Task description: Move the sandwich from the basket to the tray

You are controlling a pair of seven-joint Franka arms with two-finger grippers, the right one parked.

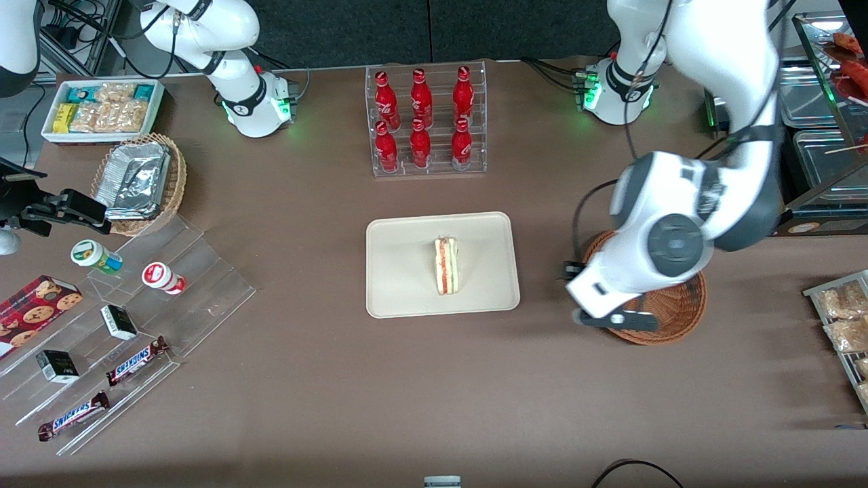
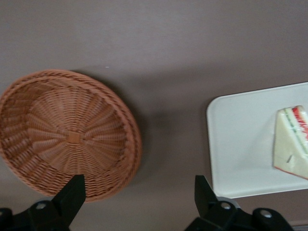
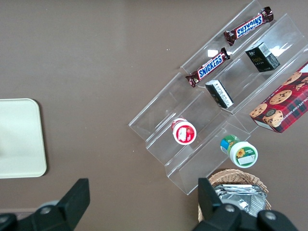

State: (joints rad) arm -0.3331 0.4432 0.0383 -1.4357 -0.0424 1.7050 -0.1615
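Sandwich (image 1: 447, 266) already lying on the tray (image 1: 400, 298), near the tray's middle, long axis running from the bench's front edge toward the bottle rack (image 1: 427, 120). Basket (image 1: 678, 315) empty in the wrist view, bare wicker across the whole bowl, standing just beside the tray on the working arm's end of the bench. Gripper (image 2: 139, 197) hanging above the bench over the strip between basket and tray, fingers (image 2: 72, 195) spread wide apart and holding nothing.

Key relation: sandwich lies sideways from the gripper, toward the tray's middle and the parked arm's end, well clear of the fingers; basket on the opposite hand, closer. Judging from that, placing looks done, with only a retreat left, and nothing near the spread fingers to snag.

Front view gives the sandwich's full length and its spot on the tray, but hides most of the basket and the gripper under the arm. Left wrist view fills that gap: empty basket floor, open fingers, one tray corner with the sandwich's bread face and striped cut edge. Right wrist view adds a bare tray corner, the clear snack rack and another basket, filled with foil packs.
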